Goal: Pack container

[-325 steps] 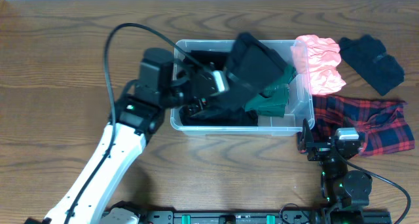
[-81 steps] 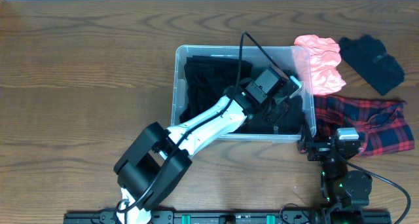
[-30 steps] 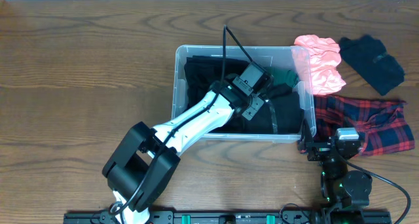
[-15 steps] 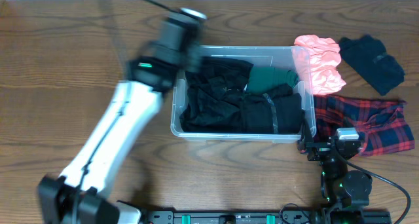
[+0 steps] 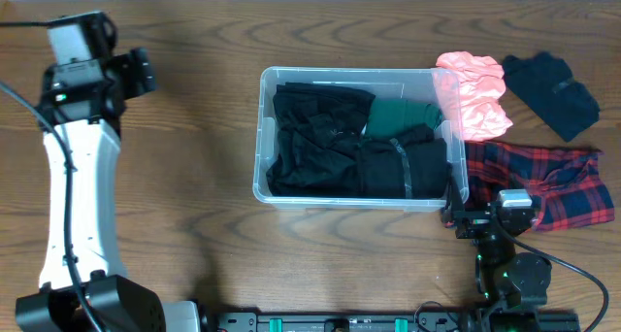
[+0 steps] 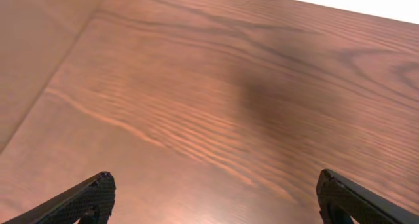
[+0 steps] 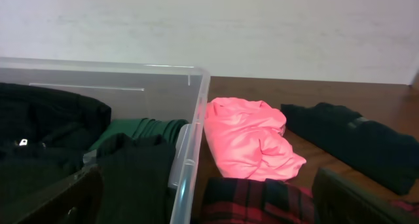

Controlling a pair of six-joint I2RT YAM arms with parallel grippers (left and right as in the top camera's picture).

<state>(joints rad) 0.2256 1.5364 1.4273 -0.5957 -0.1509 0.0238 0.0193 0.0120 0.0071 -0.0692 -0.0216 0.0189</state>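
The clear plastic container (image 5: 260,128) sits mid-table, holding black clothes (image 5: 315,143), a green garment (image 5: 403,114) and a folded black piece (image 5: 408,167). My left gripper (image 5: 142,70) is far off at the table's back left, open and empty; in the left wrist view its tips (image 6: 214,183) stand wide over bare wood. By the container's near right corner my right gripper (image 5: 490,208) is open and empty. The right wrist view has that gripper (image 7: 206,181) straddling the container's rim (image 7: 186,158) and a red plaid cloth (image 7: 255,201).
Right of the container lie a pink garment (image 5: 473,94), a dark navy garment (image 5: 551,91) and the red plaid cloth (image 5: 543,182). The pink garment (image 7: 252,142) leans against the container's right wall. The table edge runs along the left.
My left arm has swung out of the container to the back left corner of the table. Its gripper has opened, and the black piece stays in the container. The right arm has not moved.
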